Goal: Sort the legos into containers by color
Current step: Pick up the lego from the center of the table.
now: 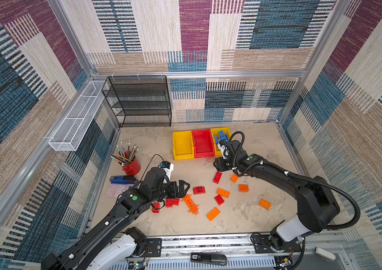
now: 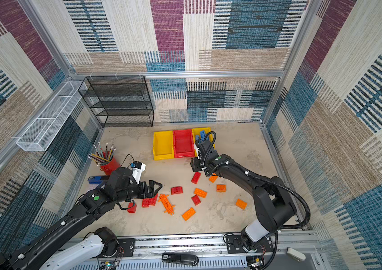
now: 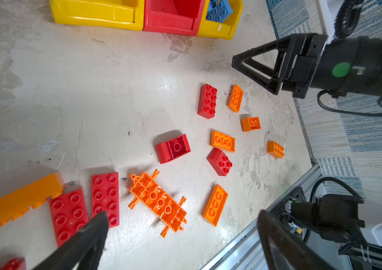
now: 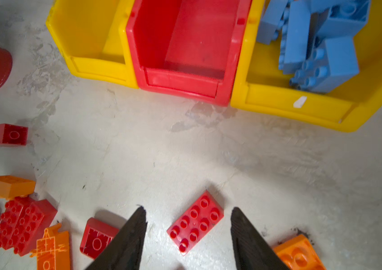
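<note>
Hovering near a red brick (image 4: 195, 222), right gripper (image 4: 188, 209) gapes empty — left gripper (image 3: 182, 214) spread wide.

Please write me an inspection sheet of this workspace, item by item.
Surface: mottled beige table, stained.
Job's things: blue bricks in one yellow end bin; red bin and other yellow bin empty; red bricks, orange bricks, orange plate loose on table.
Clutter: red pencil cup, blue stapler.
Grippers: left gripper open, empty; right gripper open, empty, above a red brick.
Cables: black hose loops off right arm.
Surroundings: black mesh shelf, white wire basket, patterned walls.
</note>
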Available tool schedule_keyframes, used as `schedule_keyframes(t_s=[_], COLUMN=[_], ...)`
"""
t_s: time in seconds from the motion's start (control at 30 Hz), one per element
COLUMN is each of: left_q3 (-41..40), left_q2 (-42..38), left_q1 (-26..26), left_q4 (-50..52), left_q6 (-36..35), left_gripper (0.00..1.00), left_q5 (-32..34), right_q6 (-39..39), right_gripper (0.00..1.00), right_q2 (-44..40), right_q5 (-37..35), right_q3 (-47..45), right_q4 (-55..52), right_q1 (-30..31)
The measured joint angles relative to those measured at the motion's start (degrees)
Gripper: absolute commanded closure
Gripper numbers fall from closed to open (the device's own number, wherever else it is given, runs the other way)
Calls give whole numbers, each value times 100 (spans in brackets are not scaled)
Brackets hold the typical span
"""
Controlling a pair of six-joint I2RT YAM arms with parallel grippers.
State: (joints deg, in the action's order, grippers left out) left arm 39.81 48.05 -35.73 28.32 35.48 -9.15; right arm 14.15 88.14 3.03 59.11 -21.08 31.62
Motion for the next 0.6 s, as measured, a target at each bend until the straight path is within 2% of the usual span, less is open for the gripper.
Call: schedule_keyframes(t_s=[0.23, 0.6], left_q3=[-92, 87], left_q2=[105, 901], left_q1=[-114, -153], left_q4=[68, -79], left_q6=[33, -15], left_gripper=[0, 2], left_q5=[-2, -57], right_q6=[240, 380], right_gripper=[40, 39], right_q2=[-387, -306], right_q5=[-2, -4], right_q3=[-525, -634], right_q4=[114, 184], right_q1=[42, 46])
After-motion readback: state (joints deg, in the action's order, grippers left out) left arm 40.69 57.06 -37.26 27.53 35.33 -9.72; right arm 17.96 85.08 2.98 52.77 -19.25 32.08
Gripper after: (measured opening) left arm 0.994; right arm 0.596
